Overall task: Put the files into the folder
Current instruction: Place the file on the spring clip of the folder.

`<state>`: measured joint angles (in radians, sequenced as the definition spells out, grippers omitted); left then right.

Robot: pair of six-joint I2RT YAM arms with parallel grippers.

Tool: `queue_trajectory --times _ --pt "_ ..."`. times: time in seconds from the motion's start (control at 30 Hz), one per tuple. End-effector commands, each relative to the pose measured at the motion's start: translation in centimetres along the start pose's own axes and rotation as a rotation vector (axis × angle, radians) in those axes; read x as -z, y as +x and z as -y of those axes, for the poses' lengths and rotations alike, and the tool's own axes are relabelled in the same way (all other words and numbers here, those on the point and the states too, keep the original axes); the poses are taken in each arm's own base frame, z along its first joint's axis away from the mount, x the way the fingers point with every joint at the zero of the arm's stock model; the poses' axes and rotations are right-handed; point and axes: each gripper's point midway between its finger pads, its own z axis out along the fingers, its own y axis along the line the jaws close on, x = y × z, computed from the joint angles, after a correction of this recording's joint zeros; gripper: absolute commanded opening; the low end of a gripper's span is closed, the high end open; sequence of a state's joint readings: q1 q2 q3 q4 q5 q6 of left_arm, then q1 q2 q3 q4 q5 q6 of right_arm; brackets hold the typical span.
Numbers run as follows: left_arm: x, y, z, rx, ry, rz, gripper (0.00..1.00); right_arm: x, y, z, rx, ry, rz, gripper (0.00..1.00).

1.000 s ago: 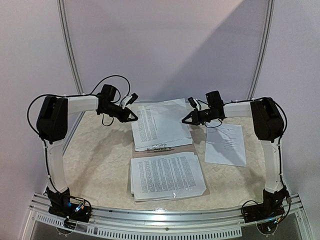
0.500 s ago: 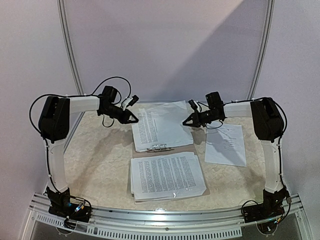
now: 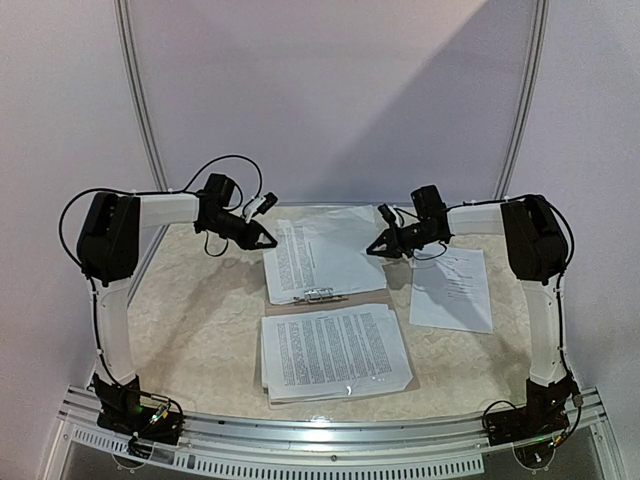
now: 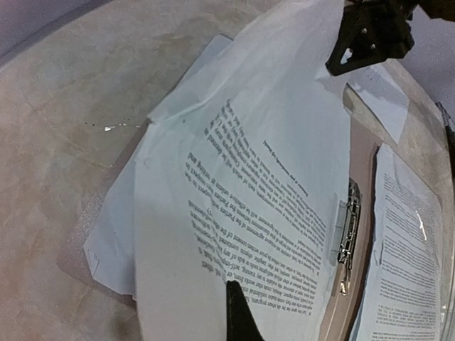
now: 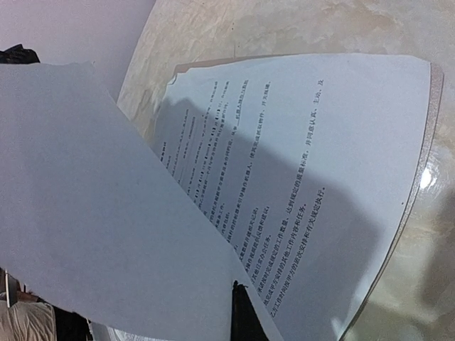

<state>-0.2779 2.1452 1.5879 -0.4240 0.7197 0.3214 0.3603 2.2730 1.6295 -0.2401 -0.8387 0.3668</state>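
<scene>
The folder [image 3: 405, 345] lies open mid-table, its tan cover [image 4: 366, 185] showing along the edges. One white printed sheet [image 3: 322, 250] of the files hangs over its far half. My left gripper [image 3: 268, 238] is shut on the sheet's left edge and my right gripper [image 3: 373, 247] on its right edge. In the left wrist view the sheet [image 4: 270, 177] rises from my gripper [image 4: 238, 312]. In the right wrist view its blank back [image 5: 92, 213] covers the left, pinched at my gripper [image 5: 240, 312]. A stack of files [image 3: 335, 352] lies on the near half.
A single loose sheet [image 3: 452, 288] lies on the table right of the folder. A metal clip [image 3: 318, 294] sits at the folder's fold, also in the left wrist view [image 4: 347, 227]. More printed sheets [image 5: 320, 163] lie flat under the held one. A straight rail [image 3: 330, 440] borders the near edge.
Both grippers have dipped slightly with the sheet still held between them. The right gripper has shifted a little toward the near side.
</scene>
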Motion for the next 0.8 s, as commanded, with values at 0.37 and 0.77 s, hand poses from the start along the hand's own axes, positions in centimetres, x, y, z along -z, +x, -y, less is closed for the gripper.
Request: queue_trajectory --times 0.37,0.77 --pt "0.2 0.9 -2.4 0.018 -0.119 -0.035 0.36 0.2 0.4 1.4 -0.041 0.076 0.003 0.12" --pt "0.0 2.5 -2.7 0.039 -0.158 -0.082 0.45 -0.6 0.5 3.6 -0.065 0.121 -0.005 0.0"
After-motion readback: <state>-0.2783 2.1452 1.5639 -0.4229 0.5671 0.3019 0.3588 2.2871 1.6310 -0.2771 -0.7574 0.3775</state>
